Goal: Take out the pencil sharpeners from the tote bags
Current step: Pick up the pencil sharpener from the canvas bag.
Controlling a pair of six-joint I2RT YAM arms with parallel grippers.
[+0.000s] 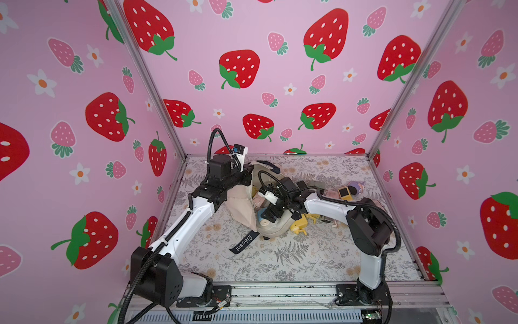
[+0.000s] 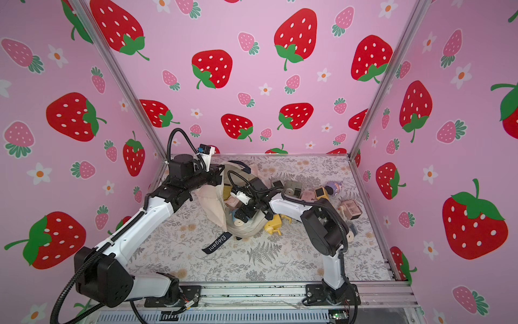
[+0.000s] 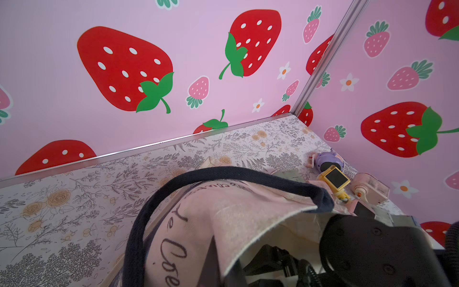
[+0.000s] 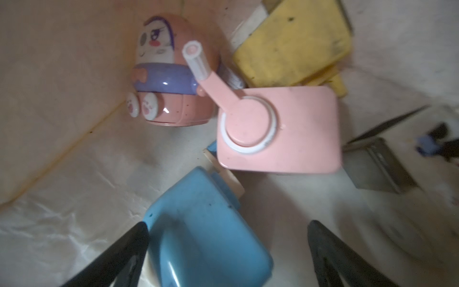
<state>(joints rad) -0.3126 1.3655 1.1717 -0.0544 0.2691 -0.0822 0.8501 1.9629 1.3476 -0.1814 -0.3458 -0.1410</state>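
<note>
With my left hand (image 1: 248,176) pinching the tote (image 1: 241,204) open, I am hovering my right hand (image 4: 227,227), spread wide, astride the blue sharpener (image 4: 206,236) inside, judging its light, rigid, slick flanks the best hold.

Cream tote bag (image 1: 241,207), navy handles (image 3: 223,171); inside it, blue sharpener (image 4: 206,236), pink sharpener (image 4: 285,129), yellow sharpener (image 4: 293,44); beneath it, grey fern-print mat (image 1: 280,261); behind it, strawberry-patterned pink wall (image 1: 280,70).
</note>
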